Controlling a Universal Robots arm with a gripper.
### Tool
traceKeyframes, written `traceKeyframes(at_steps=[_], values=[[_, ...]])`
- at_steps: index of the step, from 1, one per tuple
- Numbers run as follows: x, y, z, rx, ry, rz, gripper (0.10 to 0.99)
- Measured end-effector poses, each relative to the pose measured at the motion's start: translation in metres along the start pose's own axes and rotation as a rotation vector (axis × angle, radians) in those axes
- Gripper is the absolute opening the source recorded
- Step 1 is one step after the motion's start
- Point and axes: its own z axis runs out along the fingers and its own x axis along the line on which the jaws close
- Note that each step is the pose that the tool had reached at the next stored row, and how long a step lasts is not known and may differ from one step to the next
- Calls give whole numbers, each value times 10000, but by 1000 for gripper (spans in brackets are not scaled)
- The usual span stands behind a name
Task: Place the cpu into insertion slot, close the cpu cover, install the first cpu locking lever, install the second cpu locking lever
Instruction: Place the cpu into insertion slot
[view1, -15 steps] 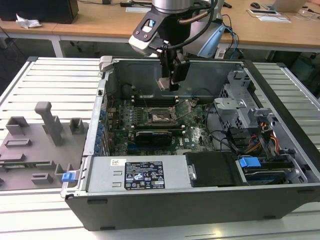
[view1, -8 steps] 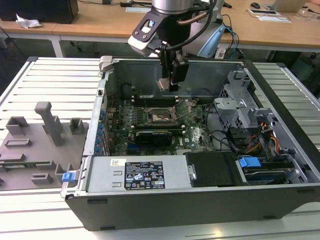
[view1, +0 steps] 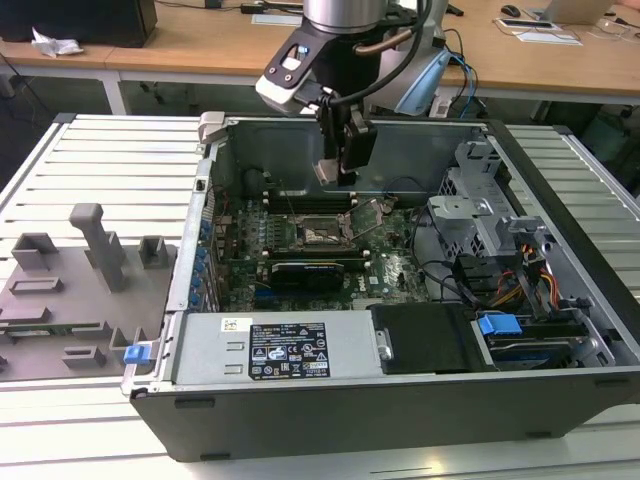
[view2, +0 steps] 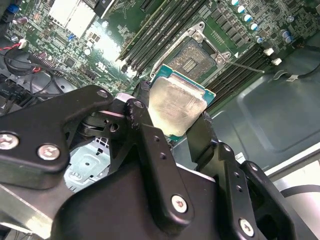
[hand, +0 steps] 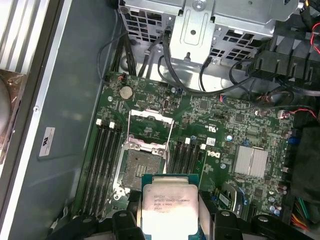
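Note:
My gripper (view2: 176, 131) is shut on the cpu (view2: 175, 104), a flat square chip with a dull silver top, one black finger on each of two opposite edges. In the first wrist view the cpu (hand: 169, 204) hangs a little to one side of the insertion slot (hand: 137, 170), above the green board. The insertion slot (view2: 196, 56) lies bare with its dark centre showing. The cpu cover (hand: 151, 113), a thin silver frame, is swung open beside the socket. In the exterior view my gripper (view1: 336, 172) hovers above the insertion slot (view1: 325, 233) inside the open computer case.
Long black memory slots (hand: 102, 165) flank the socket on both sides. A black card (view1: 305, 270) lies in front of the socket, a metal drive cage (view1: 480, 215) stands at the exterior view's right, and the case walls (view1: 215, 150) surround the board. A grey fixture plate (view1: 70, 290) lies outside.

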Motion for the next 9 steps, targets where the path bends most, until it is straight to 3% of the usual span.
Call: traceKeyframes(at_steps=[9], values=[[10, -2, 49, 11, -9, 21, 541]])
